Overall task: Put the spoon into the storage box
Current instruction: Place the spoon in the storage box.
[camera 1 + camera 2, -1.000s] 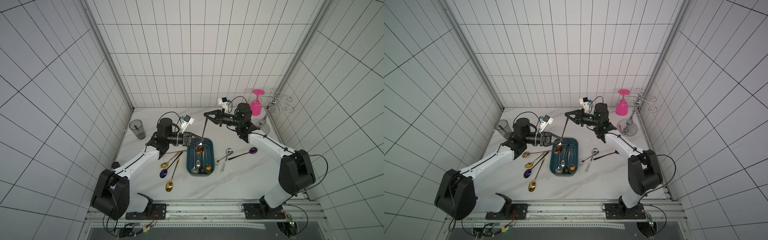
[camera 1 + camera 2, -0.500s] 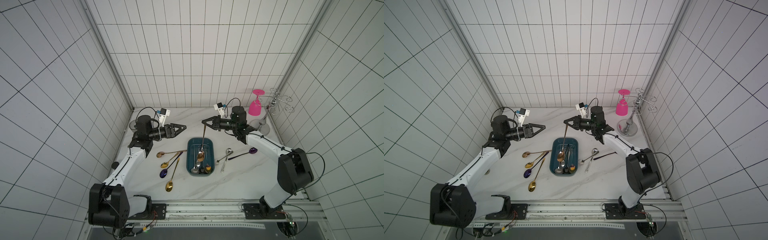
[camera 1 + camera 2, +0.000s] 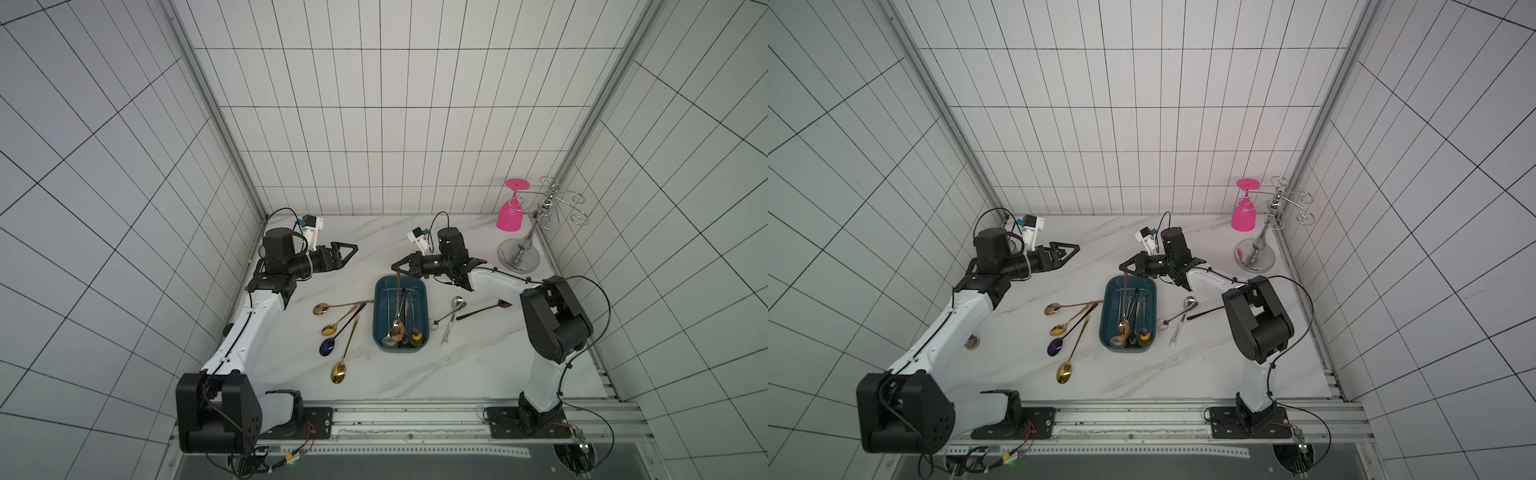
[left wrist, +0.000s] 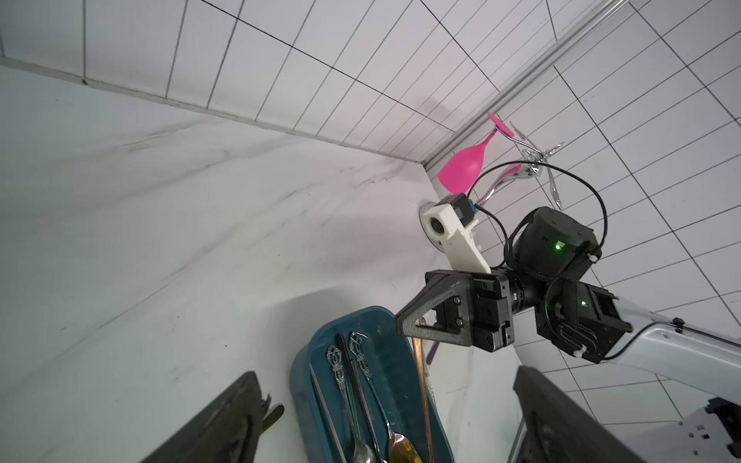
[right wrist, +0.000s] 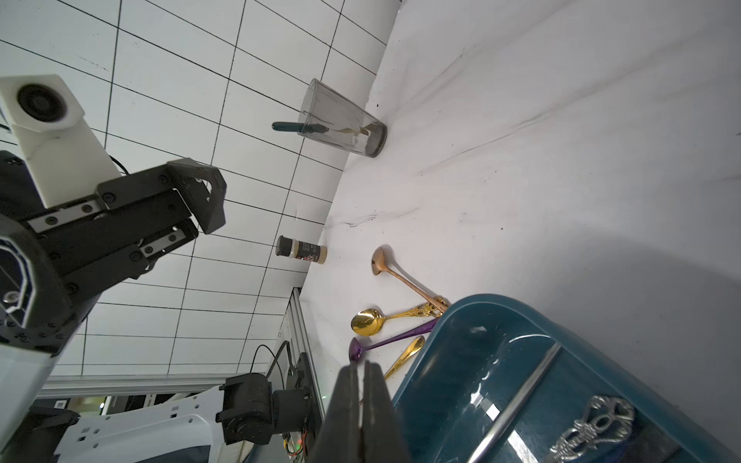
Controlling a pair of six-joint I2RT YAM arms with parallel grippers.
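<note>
The right hand (image 4: 415, 323) pinches the handle of a copper spoon (image 4: 422, 385) hanging into the teal storage box (image 4: 305, 360).

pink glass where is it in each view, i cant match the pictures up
In a top view: pink glass hangs upside down on the chrome rack, back right corner.
In a top view: same back right corner.
Left wrist: in the wall corner beyond the right gripper, on the rack.
Right wrist: not in it.
Shared landmark: the storage box, in all four.

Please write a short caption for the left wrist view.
Right claw holds a copper spoon by its handle over the teal storage box.
</note>
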